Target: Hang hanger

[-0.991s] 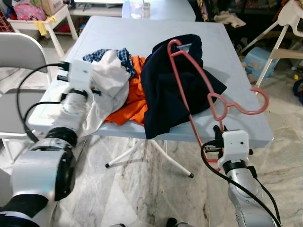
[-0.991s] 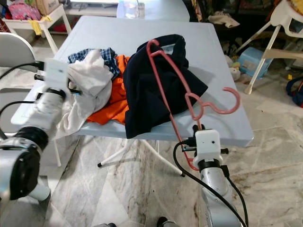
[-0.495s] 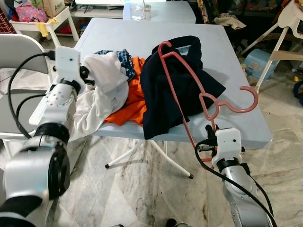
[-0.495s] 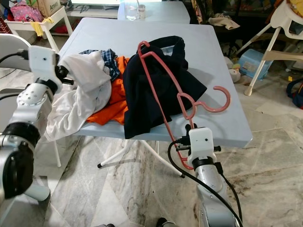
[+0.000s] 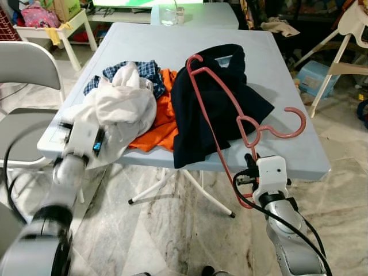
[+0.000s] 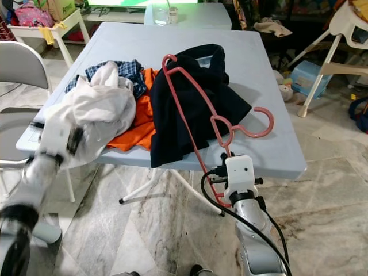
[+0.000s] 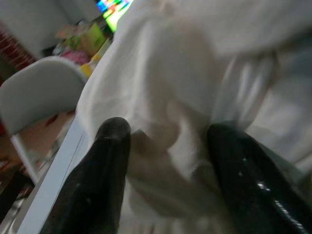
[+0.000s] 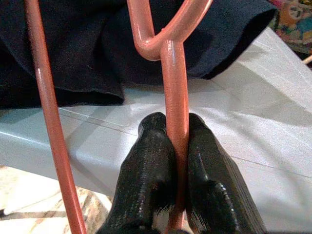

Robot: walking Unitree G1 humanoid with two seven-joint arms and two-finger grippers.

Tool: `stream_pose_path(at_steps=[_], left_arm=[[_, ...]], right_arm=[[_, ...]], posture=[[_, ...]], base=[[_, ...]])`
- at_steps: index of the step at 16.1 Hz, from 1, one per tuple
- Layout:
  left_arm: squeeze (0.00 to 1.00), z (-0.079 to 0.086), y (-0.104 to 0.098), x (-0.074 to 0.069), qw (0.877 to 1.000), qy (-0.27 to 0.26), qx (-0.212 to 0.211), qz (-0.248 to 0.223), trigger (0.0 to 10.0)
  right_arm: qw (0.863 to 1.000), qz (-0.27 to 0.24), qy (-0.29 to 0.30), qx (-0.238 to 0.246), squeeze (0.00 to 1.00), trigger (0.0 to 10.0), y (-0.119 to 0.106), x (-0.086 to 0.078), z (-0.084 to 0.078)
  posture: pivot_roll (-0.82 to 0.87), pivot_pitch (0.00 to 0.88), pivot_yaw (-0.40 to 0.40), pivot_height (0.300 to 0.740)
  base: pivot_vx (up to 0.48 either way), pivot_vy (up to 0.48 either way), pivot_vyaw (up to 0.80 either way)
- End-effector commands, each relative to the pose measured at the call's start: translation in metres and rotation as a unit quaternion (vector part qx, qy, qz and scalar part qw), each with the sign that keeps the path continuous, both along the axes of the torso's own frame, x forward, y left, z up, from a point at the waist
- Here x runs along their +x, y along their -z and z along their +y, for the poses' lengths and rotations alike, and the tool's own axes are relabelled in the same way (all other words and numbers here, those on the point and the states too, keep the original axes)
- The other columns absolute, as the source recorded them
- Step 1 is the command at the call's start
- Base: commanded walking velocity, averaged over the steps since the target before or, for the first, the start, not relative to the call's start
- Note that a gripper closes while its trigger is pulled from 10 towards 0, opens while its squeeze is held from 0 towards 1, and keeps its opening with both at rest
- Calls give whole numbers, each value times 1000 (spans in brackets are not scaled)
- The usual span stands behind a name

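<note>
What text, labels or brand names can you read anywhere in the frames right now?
None can be read.
The cardboard box at the far left carries print, too small and cut off to make out.
The pink hanger, the dark garment and the table show no readable text.

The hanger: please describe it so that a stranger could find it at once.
On the pale blue table lies a heap of clothes. Over the dark garment leans a hanger, held by the right gripper. It is the only pink, thin, hooked thing there.
</note>
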State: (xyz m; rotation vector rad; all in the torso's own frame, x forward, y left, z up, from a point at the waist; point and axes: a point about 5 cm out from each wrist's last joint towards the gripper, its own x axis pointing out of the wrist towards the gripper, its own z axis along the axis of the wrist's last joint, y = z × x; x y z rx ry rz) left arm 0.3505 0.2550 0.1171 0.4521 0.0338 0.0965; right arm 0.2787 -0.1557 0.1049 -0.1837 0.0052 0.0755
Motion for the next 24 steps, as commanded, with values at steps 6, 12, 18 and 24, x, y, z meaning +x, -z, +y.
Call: stream_pose_path(at_steps=[6, 12, 18, 24], left_arm=[[1000, -14, -13, -6, 995, -23, -55, -77, 10000], [1000, 3, -11, 1, 983, -110, -141, -40, 10000], [1000, -6, -2, 14, 979, -81, -182, 49, 10000], [1000, -33, -19, 36, 964, -45, -250, 78, 10000]], right_arm=[[1000, 3, -9, -1, 0, 10000, 3, 4, 5], [1000, 6, -3, -5, 0, 10000, 5, 2, 2], [1000, 8, 5, -8, 0, 10000, 6, -1, -1], [1000, 8, 22, -9, 0, 10000, 6, -6, -5]], posture=[[59, 127, -2, 740], [35, 135, 0, 740], [3, 141, 3, 740], [-38, 145, 11, 740]], base=[[0, 0, 0], [0, 0, 0], [0, 0, 0], [0, 0, 0]])
